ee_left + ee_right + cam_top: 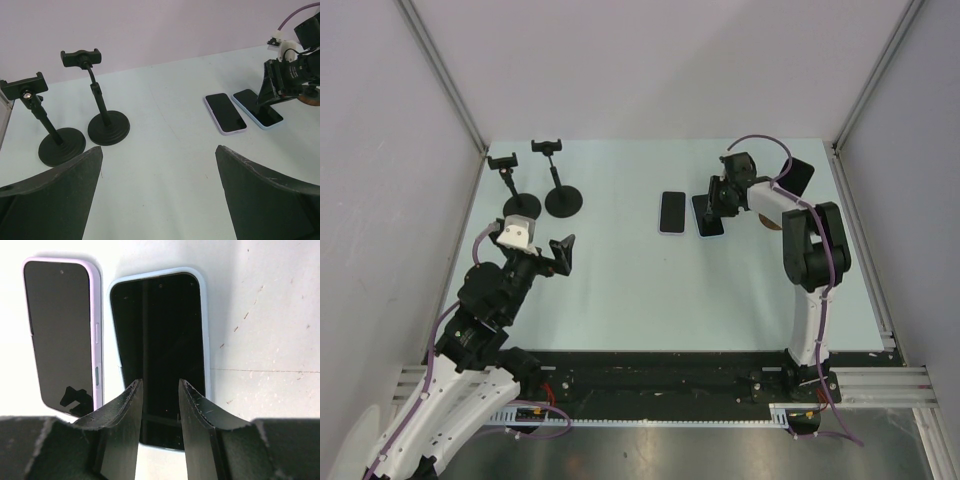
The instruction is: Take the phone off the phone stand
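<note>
Two black clamp phone stands [564, 201] [523, 208] stand at the far left with nothing in their clamps; the left wrist view shows them too [108, 128] [62, 146]. A blue-cased phone [160, 330] lies flat, screen up, mid-table [710, 228] [250, 105], beside a lilac-cased phone [60, 335] [672, 211] [225, 112]. My right gripper [159, 382] [718, 200] hovers just over the blue phone, jaws slightly apart with nothing between them. My left gripper [159, 150] [563, 250] is wide open and empty, near left.
A dark tilted slab [800, 176], possibly another phone, sits behind my right arm at the far right, with a brown piece [769, 222] beside the arm. Grey walls enclose the table on three sides.
</note>
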### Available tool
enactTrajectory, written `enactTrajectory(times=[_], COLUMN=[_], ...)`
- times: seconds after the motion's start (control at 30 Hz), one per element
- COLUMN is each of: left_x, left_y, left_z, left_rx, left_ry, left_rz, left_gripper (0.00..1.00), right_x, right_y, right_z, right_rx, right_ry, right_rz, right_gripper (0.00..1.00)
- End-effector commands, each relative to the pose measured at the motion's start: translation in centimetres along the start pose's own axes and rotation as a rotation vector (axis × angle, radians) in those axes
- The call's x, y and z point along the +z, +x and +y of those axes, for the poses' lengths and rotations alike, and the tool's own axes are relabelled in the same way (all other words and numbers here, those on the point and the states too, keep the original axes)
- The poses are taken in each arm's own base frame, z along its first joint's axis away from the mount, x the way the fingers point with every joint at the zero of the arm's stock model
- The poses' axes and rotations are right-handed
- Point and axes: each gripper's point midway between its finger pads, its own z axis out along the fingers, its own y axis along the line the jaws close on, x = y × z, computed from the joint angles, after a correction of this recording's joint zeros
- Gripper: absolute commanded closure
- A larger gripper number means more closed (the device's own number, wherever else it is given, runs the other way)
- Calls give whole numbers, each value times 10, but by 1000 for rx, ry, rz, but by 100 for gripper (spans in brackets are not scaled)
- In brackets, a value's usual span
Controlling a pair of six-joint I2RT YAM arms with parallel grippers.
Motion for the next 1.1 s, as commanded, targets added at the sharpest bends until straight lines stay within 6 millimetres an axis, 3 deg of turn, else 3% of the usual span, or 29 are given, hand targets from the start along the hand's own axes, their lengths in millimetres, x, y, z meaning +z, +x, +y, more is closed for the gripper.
enactTrajectory(times=[0.0,0.2,0.53,0.8,1.07], left_x=[1,0,0,1,1], left_y=[-4,-4,-4,-3,-3], left_z=[-2,-2,-2,-2,-3], left_rx=[1,-1,0,1,3], left_ry=[15,15,18,18,21], left_rz=[-18,-21,-20,-17,-15], left_gripper=[0,0,0,0,0], right_x=[-30,-33,-5,8,16], right_y=[-28,-36,-13,7,22], right_z=[2,-10,-27,-23,1], right_rx=[-41,-34,-30,-30,-62], right_ry=[36,62,101,60,-13], right_rz=[-95,-116,-45,19,57], right_gripper=[61,61,61,61,66])
